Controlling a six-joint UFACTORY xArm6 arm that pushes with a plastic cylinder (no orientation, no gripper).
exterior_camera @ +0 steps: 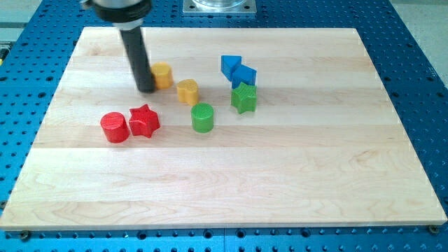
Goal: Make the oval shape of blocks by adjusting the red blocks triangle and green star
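Note:
My tip [146,89] rests on the wooden board just left of a yellow block [162,74], touching or nearly touching it. A second yellow block [187,91] lies to its lower right. A red cylinder [115,127] and a red star [144,120] sit side by side below my tip. A green cylinder [202,117] stands right of the red star. A green star [243,98] sits right of centre, directly below two blue blocks [231,66] [244,75]. The blocks form a loose cluster.
The wooden board [294,175] lies on a blue perforated table [413,56]. A metal mount [219,6] shows at the view's top edge.

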